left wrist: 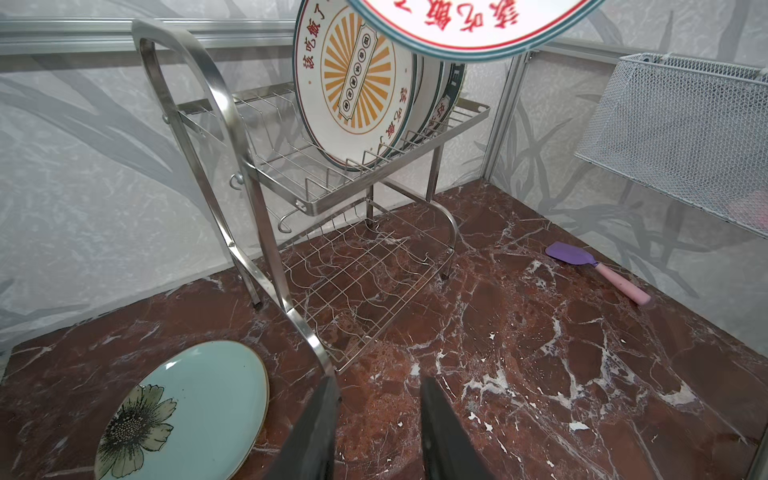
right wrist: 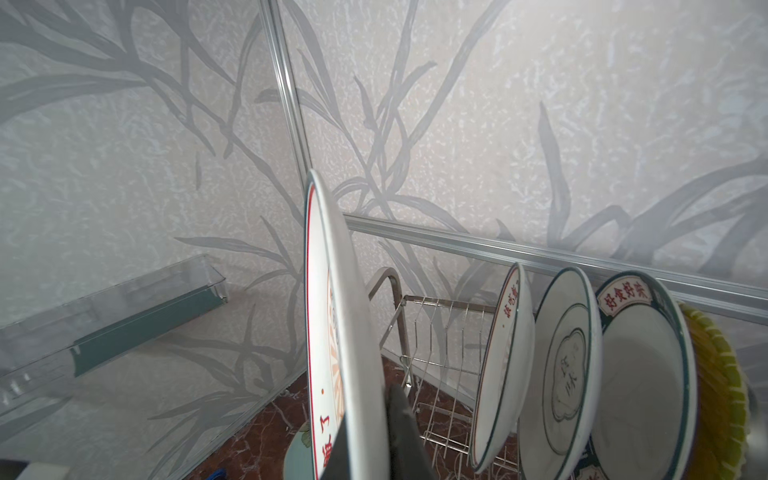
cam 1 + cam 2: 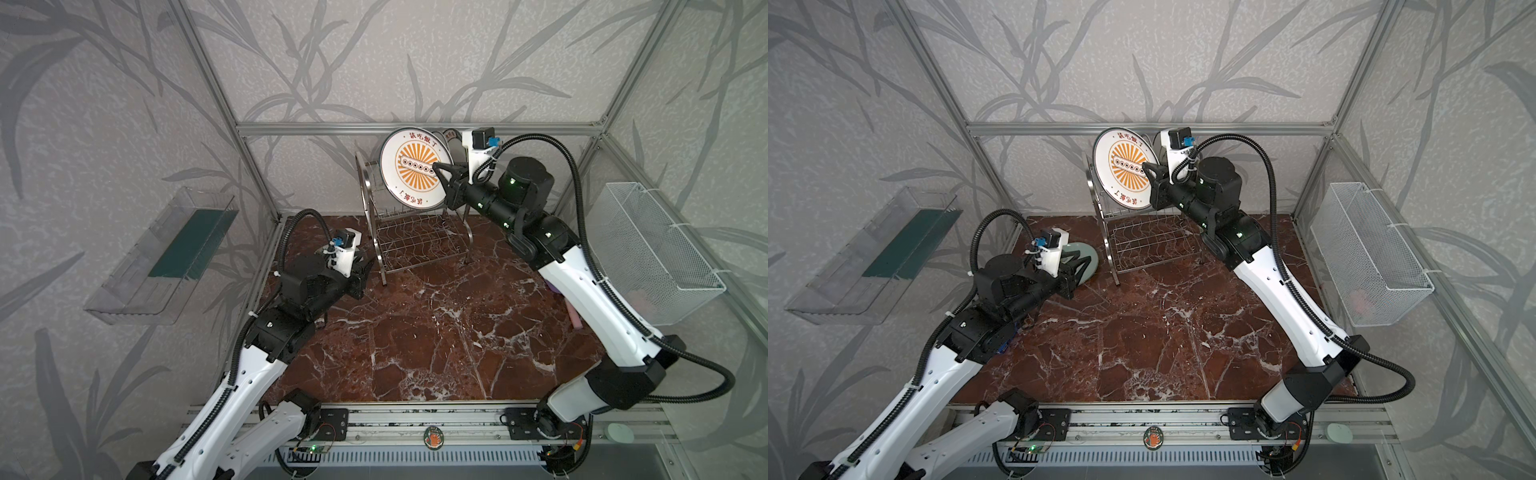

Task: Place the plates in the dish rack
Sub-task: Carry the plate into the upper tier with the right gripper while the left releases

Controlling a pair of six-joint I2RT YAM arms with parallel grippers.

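Note:
My right gripper (image 3: pixel 437 169) (image 2: pixel 370 401) is shut on the rim of a white plate with an orange sunburst (image 3: pixel 409 166) (image 3: pixel 1125 168) (image 2: pixel 332 299). That plate hangs upright over the left part of the dish rack (image 3: pixel 415 243) (image 3: pixel 1144 243) (image 1: pixel 332 195) top tier. Several plates stand in its prongs: another sunburst one (image 1: pixel 357 87) (image 2: pixel 503 365), an outline-motif one (image 2: pixel 569 365), a green-rimmed one (image 2: pixel 644 374) and a yellow ribbed one (image 2: pixel 717 395). A pale celadon flower plate (image 1: pixel 187 407) (image 3: pixel 1091 258) lies flat on the marble. My left gripper (image 1: pixel 380 415) (image 3: pixel 1081 266) hovers beside it, open and empty.
A purple spatula with a pink handle (image 1: pixel 590 266) lies on the marble by the right wall. A white mesh basket (image 3: pixel 652 249) hangs on the right wall. A clear plastic tray (image 3: pixel 166 257) hangs on the left wall. The rack's lower tier (image 1: pixel 357 282) holds nothing.

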